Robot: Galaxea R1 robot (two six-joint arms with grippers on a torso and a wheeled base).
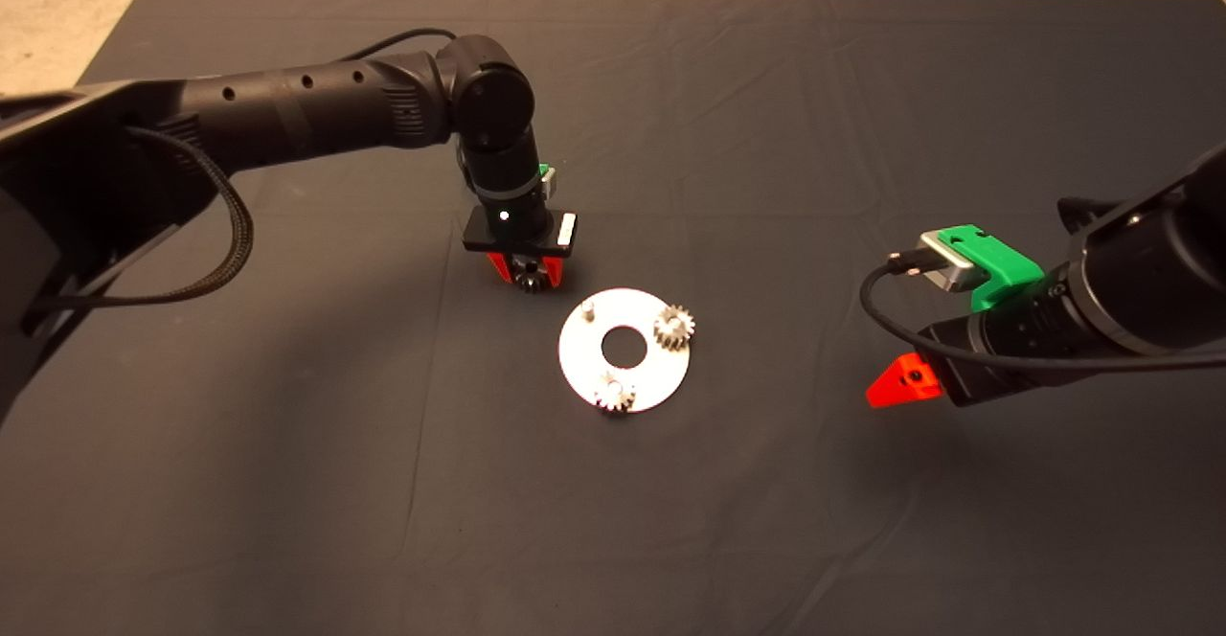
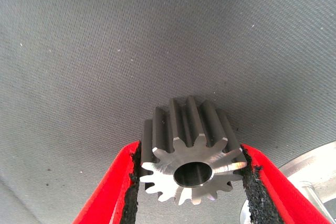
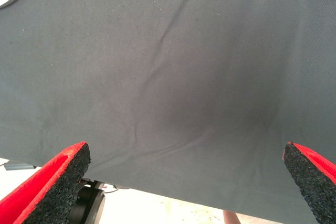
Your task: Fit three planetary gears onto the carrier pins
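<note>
The white-silver carrier disc (image 1: 584, 368) lies mid-mat. Two planetary gears sit on its pins, one at the right (image 1: 673, 326) and one at the front (image 1: 614, 393). A bare carrier pin (image 1: 589, 309) stands at the disc's upper left. My left gripper (image 1: 526, 278) hovers just left of and behind that pin, shut on a third planetary gear (image 2: 190, 150), whose teeth press against both black pads; the disc's edge (image 2: 315, 169) shows beside it. My right gripper (image 3: 186, 182) is open over bare mat to the right of the disc, holding nothing; one red finger (image 1: 900, 379) shows in the head view.
The dark mat (image 1: 287, 483) covers the table, with light floor (image 1: 57, 13) beyond its far left edge. A black cable (image 1: 225, 224) loops under the left arm. The mat's edge and some floor show in the right wrist view.
</note>
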